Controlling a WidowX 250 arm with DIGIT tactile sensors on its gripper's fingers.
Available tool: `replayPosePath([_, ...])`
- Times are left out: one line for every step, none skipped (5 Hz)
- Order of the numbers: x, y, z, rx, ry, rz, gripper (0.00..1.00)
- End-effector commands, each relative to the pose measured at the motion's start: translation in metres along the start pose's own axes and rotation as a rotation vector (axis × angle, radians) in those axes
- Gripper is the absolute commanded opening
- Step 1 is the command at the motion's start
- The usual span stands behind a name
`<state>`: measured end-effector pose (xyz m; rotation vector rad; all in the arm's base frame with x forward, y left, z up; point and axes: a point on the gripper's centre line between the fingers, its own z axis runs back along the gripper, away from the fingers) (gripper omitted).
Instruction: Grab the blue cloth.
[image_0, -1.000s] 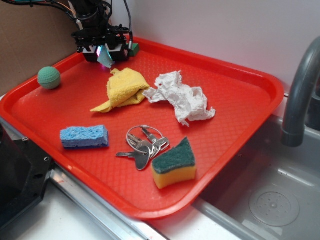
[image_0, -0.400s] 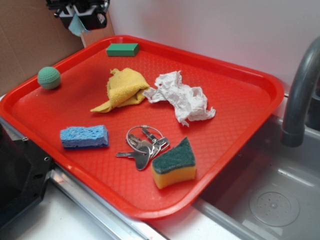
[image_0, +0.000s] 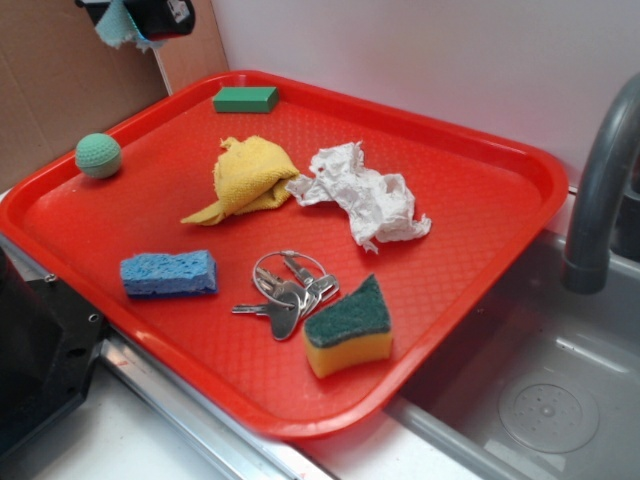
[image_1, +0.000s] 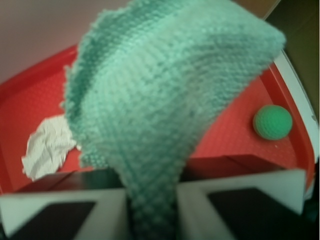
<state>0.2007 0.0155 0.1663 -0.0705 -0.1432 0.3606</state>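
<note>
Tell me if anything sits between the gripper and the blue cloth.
Nothing does. The gripper is shut on the blue cloth, holding it in the air above the far left corner of the red tray.

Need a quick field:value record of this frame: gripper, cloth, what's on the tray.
gripper: raised above the tray's far-left corner, shut on the blue cloth
blue cloth: pinched between the fingers, hanging clear of the tray
tray: red, beside a sink
on tray: yellow cloth, crumpled paper, blue sponge, keys, green-yellow sponge, green ball, green block
</note>
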Motion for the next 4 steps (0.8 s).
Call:
replayPosePath([-0.026,0.016,0.035,0.001,-0.006,-0.214,0.00])
replayPosePath([-0.025,0.019,0.049,-0.004,-0.029,-0.234,0.00])
replayPosePath([-0.026,0.015,0.045,0.068,-0.047,-0.195,0.00])
replayPosePath([-0.026,0.013,0.037,0.093,-0.046,-0.187,0.00])
